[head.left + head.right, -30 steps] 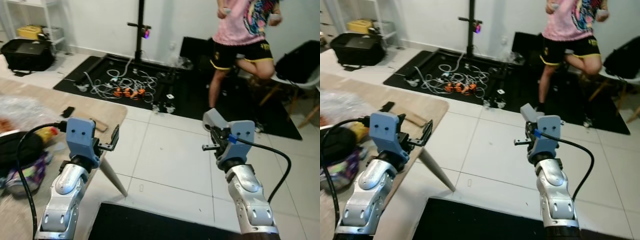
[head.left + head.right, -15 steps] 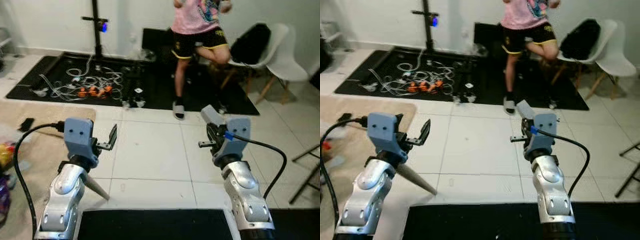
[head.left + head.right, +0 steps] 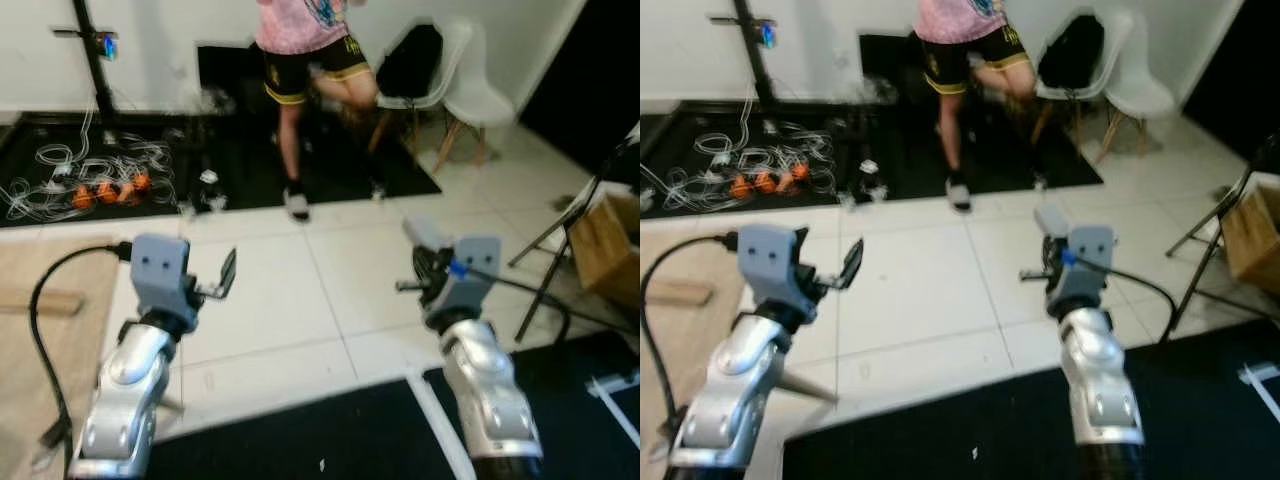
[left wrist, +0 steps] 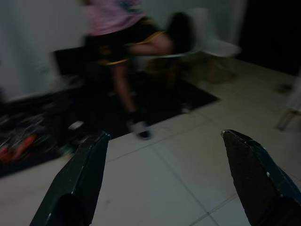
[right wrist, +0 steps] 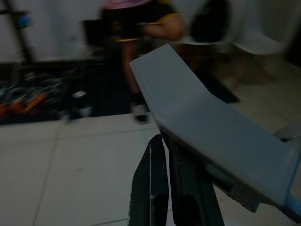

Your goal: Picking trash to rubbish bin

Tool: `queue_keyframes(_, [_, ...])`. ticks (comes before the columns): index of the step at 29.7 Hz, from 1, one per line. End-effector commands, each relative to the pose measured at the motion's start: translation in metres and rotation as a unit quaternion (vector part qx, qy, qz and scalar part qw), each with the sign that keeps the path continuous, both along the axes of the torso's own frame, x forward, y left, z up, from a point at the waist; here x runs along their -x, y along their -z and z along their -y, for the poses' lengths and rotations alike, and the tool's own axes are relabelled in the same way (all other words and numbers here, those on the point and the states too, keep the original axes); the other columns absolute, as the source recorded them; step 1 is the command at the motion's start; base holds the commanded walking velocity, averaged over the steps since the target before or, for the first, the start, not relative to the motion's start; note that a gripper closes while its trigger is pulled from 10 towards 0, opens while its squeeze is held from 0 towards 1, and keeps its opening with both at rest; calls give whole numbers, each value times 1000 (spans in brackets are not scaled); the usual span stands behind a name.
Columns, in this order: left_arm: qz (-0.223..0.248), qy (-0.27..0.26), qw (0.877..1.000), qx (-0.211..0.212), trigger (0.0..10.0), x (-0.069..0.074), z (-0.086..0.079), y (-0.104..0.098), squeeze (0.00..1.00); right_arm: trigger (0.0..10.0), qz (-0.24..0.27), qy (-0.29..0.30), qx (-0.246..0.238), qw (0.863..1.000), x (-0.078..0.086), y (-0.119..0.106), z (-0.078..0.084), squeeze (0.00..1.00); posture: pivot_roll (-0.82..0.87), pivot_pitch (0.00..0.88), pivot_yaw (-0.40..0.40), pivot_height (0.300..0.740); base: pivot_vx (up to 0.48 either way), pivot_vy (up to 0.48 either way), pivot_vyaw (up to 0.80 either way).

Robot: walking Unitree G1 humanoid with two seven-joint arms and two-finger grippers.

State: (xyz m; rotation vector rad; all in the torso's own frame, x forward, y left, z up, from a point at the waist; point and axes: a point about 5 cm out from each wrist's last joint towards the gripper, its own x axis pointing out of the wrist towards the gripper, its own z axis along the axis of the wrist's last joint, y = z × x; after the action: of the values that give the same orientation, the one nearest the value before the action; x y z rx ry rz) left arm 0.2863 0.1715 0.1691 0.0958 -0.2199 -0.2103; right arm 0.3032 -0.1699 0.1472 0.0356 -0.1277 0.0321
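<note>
The robot is standing on a white tiled floor [image 3: 330, 300] with both silver arms raised in front of it, and it looks to be in the carrying stage of the trash run. The right hand [image 3: 1047, 250] has its two black fingers pressed together on a flat grey piece of card-like trash [image 5: 207, 127], which sticks up and forward out of the grip; in the right wrist view the fingers sit tight against each other right under it. The left hand [image 3: 226, 275] holds nothing, and the left wrist view shows its fingers [image 4: 80, 179] spread wide over bare tile. So the pick-up looks done for this piece, and what's left is finding the bin and dropping it in. No rubbish bin is recognisable from here, so the robot probably has some walking or turning to do. Ahead there's a person in a pink top and black shorts [image 3: 300, 40] standing on one leg on a black floor mat [image 3: 330, 150], a tangle of white cables with orange bits [image 3: 80, 175] off to the left, two white plastic chairs [image 3: 460, 80] against the wall, and a brown cardboard box [image 3: 608, 245] at the far right. A tan wooden bench [image 3: 40, 330] edges in on the left, well apart from the carried trash.
</note>
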Motion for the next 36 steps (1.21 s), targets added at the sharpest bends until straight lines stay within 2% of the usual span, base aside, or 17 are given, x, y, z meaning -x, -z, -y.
queue_keyframes(1, [-10,16,1000,-15,10000,-5,0,0,0,10000,-2,20,-6,1000,6,6,5,0,1,82,37,740,0,0,-725])
queue_keyframes(11, [-12,28,999,-21,10000,-9,2,-3,0,10000,-8,32,-14,999,13,12,3,0,4,94,56,740,0,0,-729])
queue_keyframes(36, [-20,17,1000,-5,10000,-5,3,3,0,10000,-13,23,-11,1000,10,12,3,0,1,97,22,740,0,0,-729])
